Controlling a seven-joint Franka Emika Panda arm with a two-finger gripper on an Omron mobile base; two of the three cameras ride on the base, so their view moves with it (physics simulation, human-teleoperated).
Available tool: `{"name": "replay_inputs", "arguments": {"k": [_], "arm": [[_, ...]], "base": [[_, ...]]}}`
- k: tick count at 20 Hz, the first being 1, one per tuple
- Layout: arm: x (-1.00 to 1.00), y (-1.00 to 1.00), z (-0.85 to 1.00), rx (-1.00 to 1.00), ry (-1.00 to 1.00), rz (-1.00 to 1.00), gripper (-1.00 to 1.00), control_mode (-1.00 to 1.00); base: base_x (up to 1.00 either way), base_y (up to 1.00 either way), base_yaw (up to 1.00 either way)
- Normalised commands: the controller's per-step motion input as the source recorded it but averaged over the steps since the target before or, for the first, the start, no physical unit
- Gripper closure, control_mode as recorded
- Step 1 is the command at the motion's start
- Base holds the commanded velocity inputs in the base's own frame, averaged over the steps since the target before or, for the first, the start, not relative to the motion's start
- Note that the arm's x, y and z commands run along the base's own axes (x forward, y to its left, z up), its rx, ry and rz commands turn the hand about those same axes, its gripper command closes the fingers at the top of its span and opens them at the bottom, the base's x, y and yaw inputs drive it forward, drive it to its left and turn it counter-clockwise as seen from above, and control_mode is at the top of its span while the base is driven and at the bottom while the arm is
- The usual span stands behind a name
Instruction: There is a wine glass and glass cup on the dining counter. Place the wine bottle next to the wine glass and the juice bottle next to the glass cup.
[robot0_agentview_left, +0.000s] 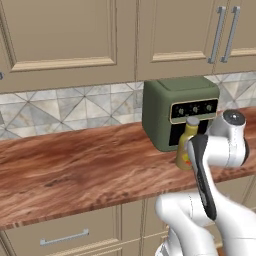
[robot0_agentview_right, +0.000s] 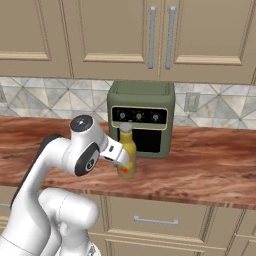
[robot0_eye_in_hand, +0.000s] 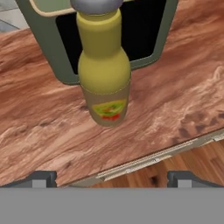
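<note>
The juice bottle (robot0_eye_in_hand: 105, 74) is yellow with a grey cap and a pale label marked in red. It stands upright on a wood-grain wall counter (robot0_agentview_left: 75, 170), close to the counter's front edge and just in front of a green appliance. My gripper (robot0_eye_in_hand: 113, 178) is open, and its two fingertips (robot0_eye_in_hand: 43, 177) sit wide apart, short of the bottle and touching nothing. In the right base view my hand is against the left side of the juice bottle (robot0_agentview_right: 129, 145). In the left base view my arm hides part of the juice bottle (robot0_agentview_left: 187, 145). The wine bottle, wine glass, glass cup and dining counter are out of view.
A boxy green air fryer (robot0_agentview_right: 141, 112) with a dark front opening stands right behind the bottle, against the tiled wall. Beige cabinets hang above, and drawers sit below the counter. The counter's front edge (robot0_eye_in_hand: 153, 159) runs just beyond my fingertips, with wooden floor below.
</note>
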Motion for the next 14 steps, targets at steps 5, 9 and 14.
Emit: {"name": "replay_inputs", "arguments": {"k": [5,9,14], "arm": [[-0.05,0.00,0.48,0.04,0.04,0.00,-1.00,-1.00],[-0.02,0.00,0.57,0.01,0.07,0.00,-1.00,-1.00],[-0.01,0.00,0.57,0.00,0.22,0.00,-1.00,-1.00]], "base": [[0.00,0.00,0.00],[0.00,0.00,0.00],[0.00,0.00,0.00]]}}
